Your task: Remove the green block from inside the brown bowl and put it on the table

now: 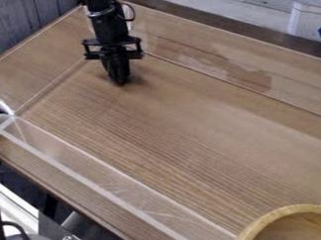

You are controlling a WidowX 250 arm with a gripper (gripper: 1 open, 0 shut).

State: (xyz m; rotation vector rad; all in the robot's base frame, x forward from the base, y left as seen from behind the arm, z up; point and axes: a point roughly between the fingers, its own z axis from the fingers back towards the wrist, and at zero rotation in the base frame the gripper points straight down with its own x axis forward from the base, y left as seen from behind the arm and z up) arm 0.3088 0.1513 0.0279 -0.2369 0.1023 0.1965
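Note:
My black gripper hangs over the far left part of the table, pointing straight down with its fingers drawn together and its tips close to the wood. Nothing shows between the fingers. Only a part of the brown bowl is in view, its thick tan rim cut off by the bottom right corner of the frame, far from the gripper. The bowl's inside is mostly out of frame. The green block is not in view.
Low clear plastic walls border the tabletop along the near and left sides. A white and blue object stands beyond the far right edge. Dark metal framing sits below the near edge.

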